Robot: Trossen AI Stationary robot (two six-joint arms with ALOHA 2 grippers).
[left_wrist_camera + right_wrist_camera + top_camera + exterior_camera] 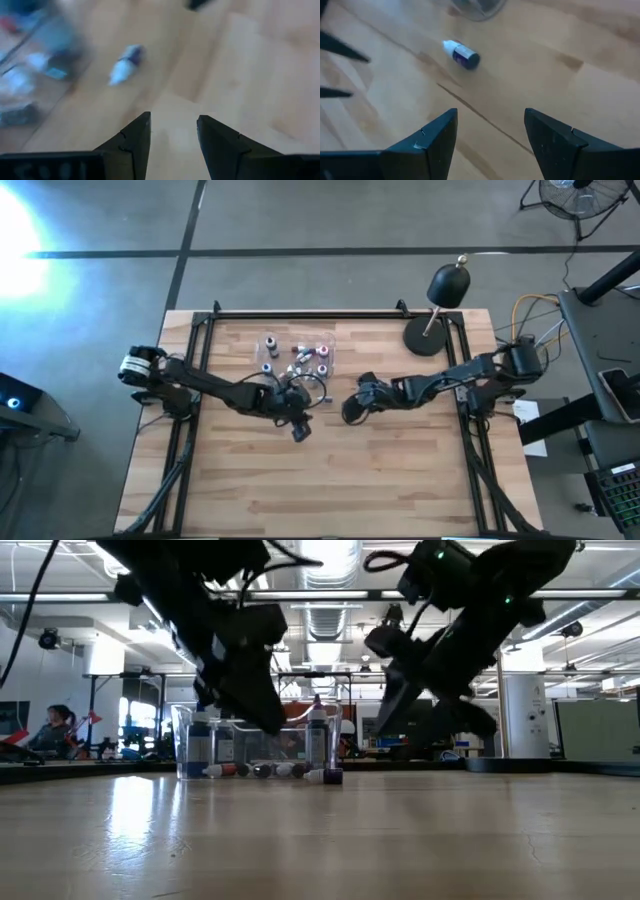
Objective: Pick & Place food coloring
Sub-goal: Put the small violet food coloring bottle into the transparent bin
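Observation:
One small food coloring bottle with a white cap and dark purple body lies on its side on the wooden table, apart from the others; it also shows in the left wrist view and the low view. Several more bottles stand or lie in the clear tray at the table's far middle. My left gripper hovers open just near of the tray. My right gripper is open too, to the right of the left one. Both point slanting down at the table, and the loose bottle lies ahead of both.
A black lamp-like thing with a round base stands at the table's far right corner. The black frame rails run along the far edge and both sides. Bare wood spreads across the near half.

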